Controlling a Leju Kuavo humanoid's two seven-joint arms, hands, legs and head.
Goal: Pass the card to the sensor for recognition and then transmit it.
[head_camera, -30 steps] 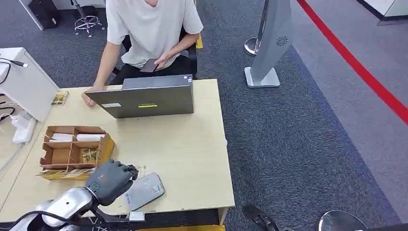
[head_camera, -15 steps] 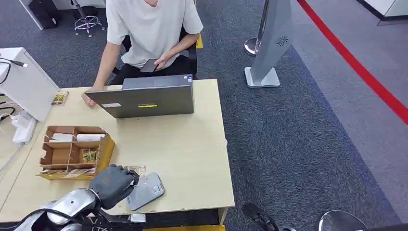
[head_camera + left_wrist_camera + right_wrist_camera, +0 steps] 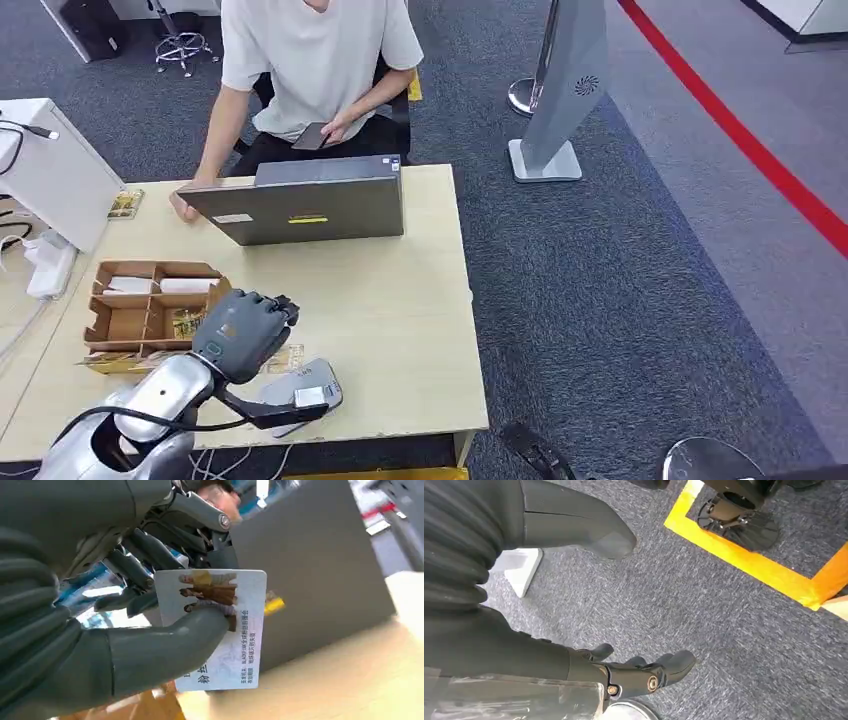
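left hand (image 3: pixel 243 332) pinching card (image 3: pixel 220 630), sensor (image 3: pixel 300 392) below, laptop (image 3: pixel 305 209) beyond

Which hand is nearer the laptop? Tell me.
Left. The left hand is raised above the table in front of the laptop, pinching a card. The right hand hangs by the carpet floor, away from it.

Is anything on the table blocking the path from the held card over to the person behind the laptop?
The left hand pinches the card above the table. The open laptop stands upright between it and the person; the card would likely have to go over it or around its side.
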